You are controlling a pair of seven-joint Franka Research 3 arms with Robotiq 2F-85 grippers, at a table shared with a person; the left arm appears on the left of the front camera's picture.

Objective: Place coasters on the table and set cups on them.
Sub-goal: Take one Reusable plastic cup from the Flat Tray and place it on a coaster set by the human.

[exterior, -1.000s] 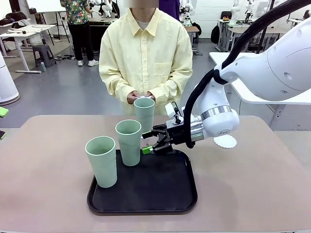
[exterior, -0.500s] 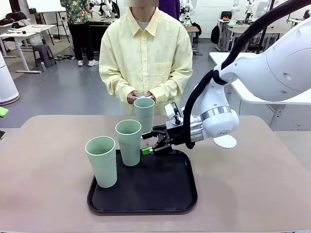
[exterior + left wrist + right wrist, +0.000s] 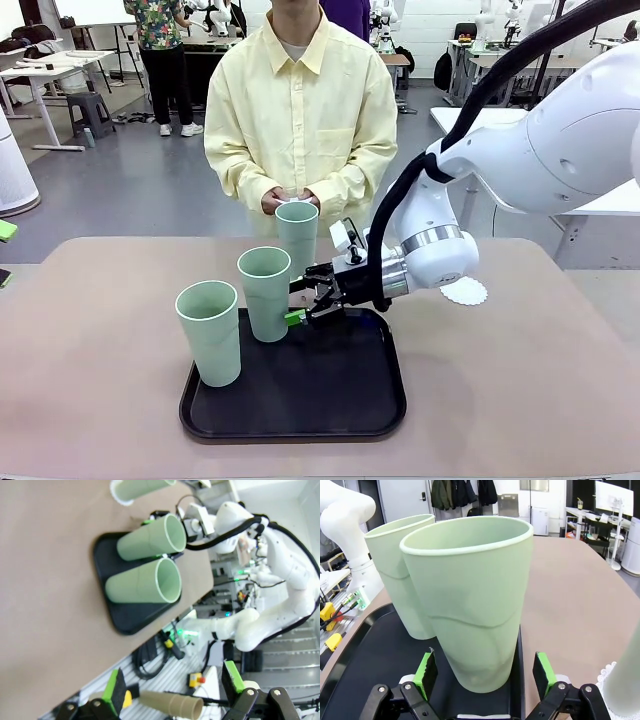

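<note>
3 cups [image 3: 265, 292], two on tray [image 3: 320, 385] | front: 1 coaster [image 3: 463, 291]; right wrist: second coaster [image 3: 608, 674] under far cup [image 3: 630, 680] | left gripper [image 3: 175, 677] released; right gripper [image 3: 297, 300] released, astride cup

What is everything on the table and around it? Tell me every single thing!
cups: three, pale mint green; two upright on the tray, one on the table behind it.
tray: one, black; middle of the table.
coasters: one white and lacy on the table beyond the right arm; another lacy edge by the far cup's base.
table: one, beige.
person: one, yellow shirt; far side, hands together.
right pincer: open, pads either side of the middle cup.
left pincer: open, empty.
</note>
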